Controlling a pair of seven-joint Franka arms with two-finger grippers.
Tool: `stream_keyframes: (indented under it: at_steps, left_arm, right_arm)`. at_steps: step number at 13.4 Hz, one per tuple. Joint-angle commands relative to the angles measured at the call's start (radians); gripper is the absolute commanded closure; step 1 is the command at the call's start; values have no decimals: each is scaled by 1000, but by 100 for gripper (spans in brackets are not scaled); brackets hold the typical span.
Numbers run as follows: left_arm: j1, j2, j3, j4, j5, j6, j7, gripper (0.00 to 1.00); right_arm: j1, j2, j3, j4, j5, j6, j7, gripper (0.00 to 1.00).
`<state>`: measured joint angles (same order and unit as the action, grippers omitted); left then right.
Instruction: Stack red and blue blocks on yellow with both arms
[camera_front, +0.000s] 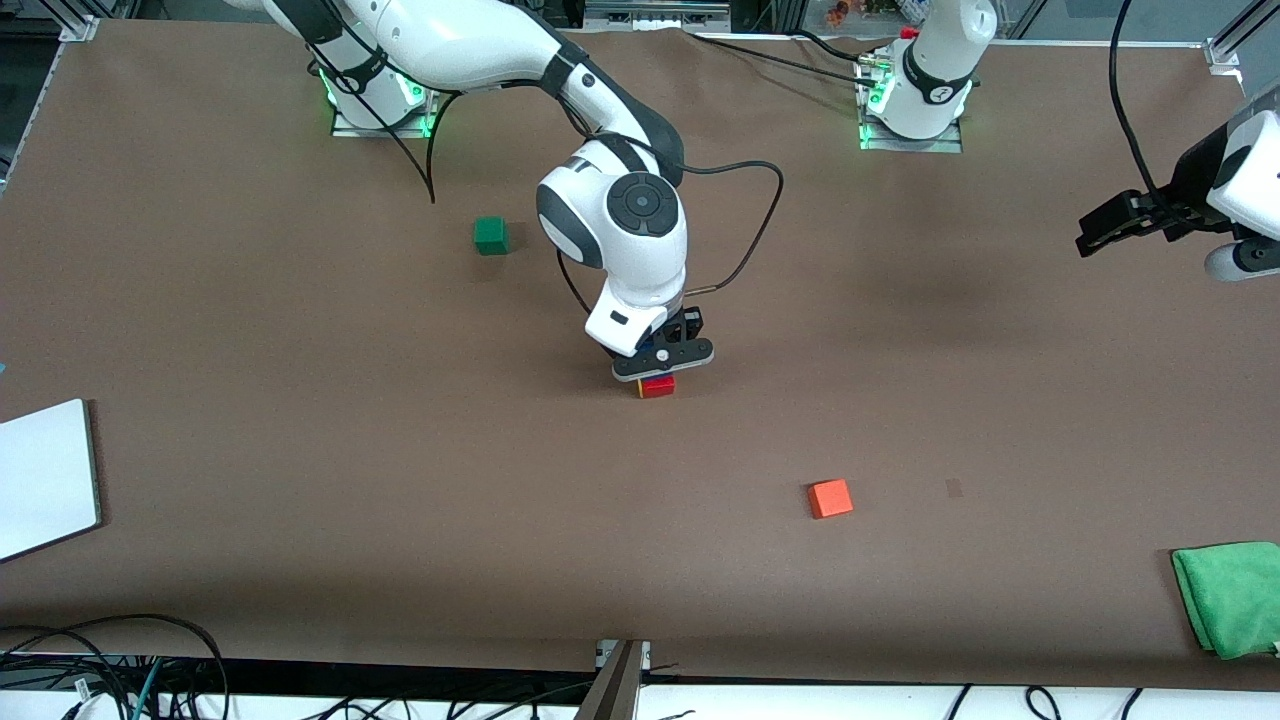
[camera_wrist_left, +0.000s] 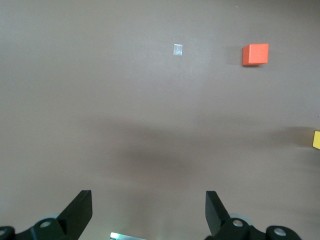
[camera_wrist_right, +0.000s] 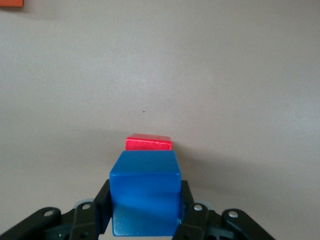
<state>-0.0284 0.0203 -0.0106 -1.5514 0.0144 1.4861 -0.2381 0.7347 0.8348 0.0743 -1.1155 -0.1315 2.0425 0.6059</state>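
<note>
- The right gripper (camera_front: 662, 362) sits low over the stack in the middle of the table, its fingers (camera_wrist_right: 186, 200) clamped on the blue block (camera_wrist_right: 145, 192).
- Below it, the red block (camera_front: 658, 386) rests on the yellow block (camera_front: 640, 388), which is mostly hidden.
- It is unclear whether blue touches red.
- The left gripper (camera_wrist_left: 149, 212) waits spread wide, holding nothing, above the left arm's end of the table.
- An orange block (camera_front: 830, 498) lies nearer the front camera.

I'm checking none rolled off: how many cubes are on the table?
5: green cube near the right arm's base; orange cube nearest the camera; mid-table, red cube on yellow cube, with blue cube in the right gripper above.
</note>
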Motion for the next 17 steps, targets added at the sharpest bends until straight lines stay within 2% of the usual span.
stream_keyframes:
  at_steps: [1,5,7,13,14,15,17]
  left_arm:
    - [-13,-11,11,1,-17,6,19,0]
    - [-5,-3,12,2,-19,16,17,0]
    - [-5,4,12,4,-21,60,17,0]
    - [-16,3,3,4,-19,60,17,0]
    - [-16,3,3,4,-21,60,17,0]
    - [-18,3,1,4,-21,60,17,0]
    - [-15,3,1,4,-21,59,16,0]
  right_arm:
    - [9,26,-2,43,-10,-13,-11,46]
    - [8,26,-4,45,-11,-12,-12,46]
    - [6,32,-5,45,-11,5,-12,46]
    - [3,46,-7,45,-11,25,-11,45]
    - [5,46,-7,45,-11,25,-9,39]
    - [8,44,-10,45,-11,25,-3,0]
    - [15,40,-13,45,-14,19,-5,0]
